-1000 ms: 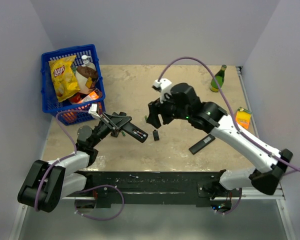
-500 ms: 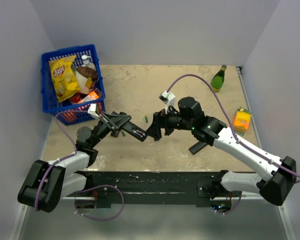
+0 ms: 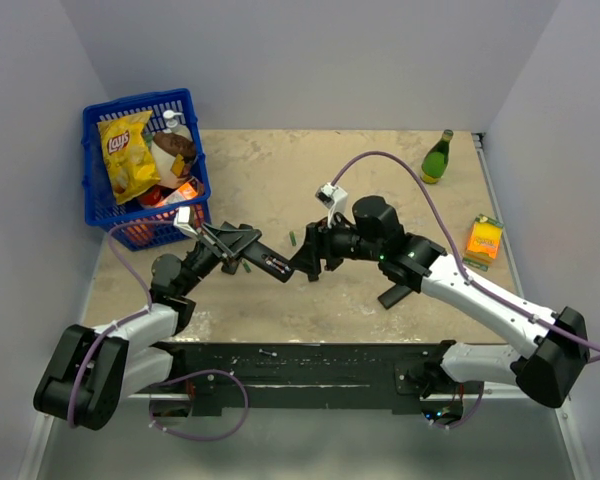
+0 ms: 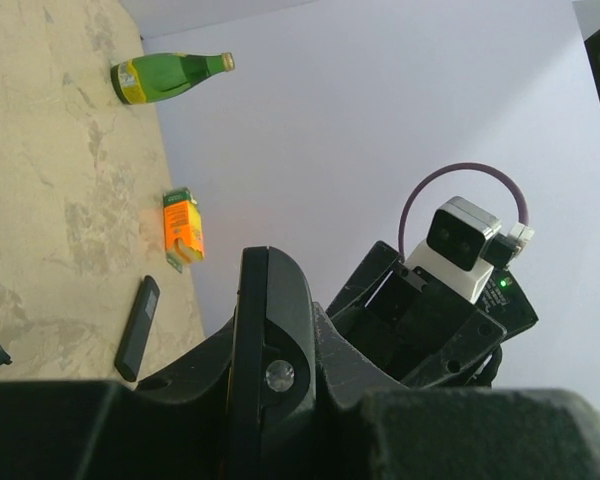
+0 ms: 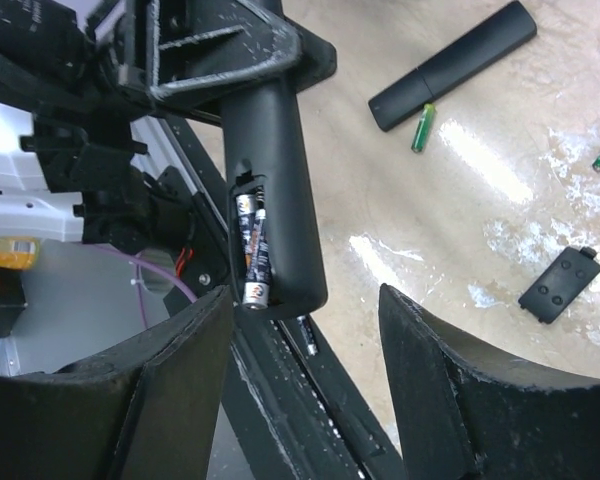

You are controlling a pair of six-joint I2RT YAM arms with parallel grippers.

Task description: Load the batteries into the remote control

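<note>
My left gripper (image 3: 242, 250) is shut on the remote control (image 3: 271, 265), a long black bar held above the table with its free end toward the right arm. In the right wrist view the remote control (image 5: 280, 180) shows an open back compartment with two batteries (image 5: 252, 240) lying side by side; one pale end pokes out at the rim. My right gripper (image 5: 305, 300) is open, its fingers on either side of that end, apart from it. The small black back cover (image 5: 560, 283) lies on the table. A third dark battery (image 5: 306, 336) lies on the black base rail.
Another black remote (image 5: 450, 65) lies on the table with a green battery (image 5: 422, 128) beside it; a second green battery (image 3: 292, 238) lies further back. A third remote (image 3: 403, 287), an orange carton (image 3: 485, 238), a green bottle (image 3: 437, 157) and a blue basket (image 3: 94, 200) stand around.
The right arm swung down and left from behind the remote until its gripper reached the remote's free end. Since half a second ago it has barely moved. The left arm has held still.
</note>
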